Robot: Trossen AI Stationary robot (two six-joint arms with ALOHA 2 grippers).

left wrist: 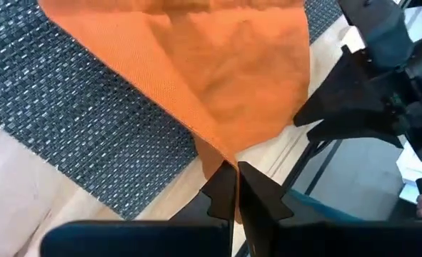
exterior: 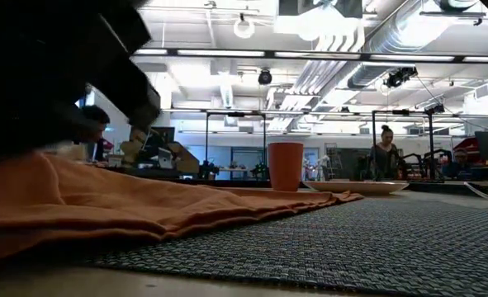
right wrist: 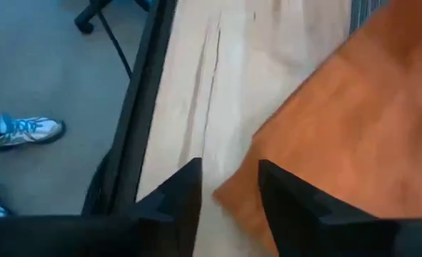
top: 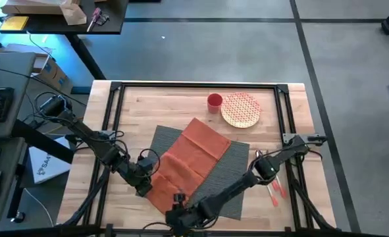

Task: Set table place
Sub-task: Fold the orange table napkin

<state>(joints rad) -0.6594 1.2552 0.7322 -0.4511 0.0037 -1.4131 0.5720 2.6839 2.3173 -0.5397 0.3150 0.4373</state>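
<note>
Left arm: stretched from the left edge across the desk (top: 148,99); its pincer (top: 143,189) is set low at the near-left corner of the orange napkin (top: 191,161).
Left pincer state: clenched on the napkin's corner, the cloth seen pinched between the two dark fingers (left wrist: 221,193) in the left wrist view.
Right arm: reached from the right rail diagonally toward the near edge; its pincer (top: 179,209) is placed at the napkin's near corner.
Right pincer state: released, the fingers (right wrist: 186,189) spread just above the bare wood, with the napkin's corner seen between them, not gripped.
Placemat: the dark grey ribbed placemat (top: 230,171) is laid at an angle on the near middle of the desk.
Napkin: spread diagonally over the placemat, its near-left part hanging past the mat onto the wood; folds are seen in the low view.
Cup: a red cup (top: 214,101) is stood upright at the far side, just beside the plate.
Plate: an orange-patterned plate (top: 240,109) is set just beyond the placemat's far edge.
Right side: small orange-handled items (top: 276,189) are laid near the right rail; what they are cannot be told.
</note>
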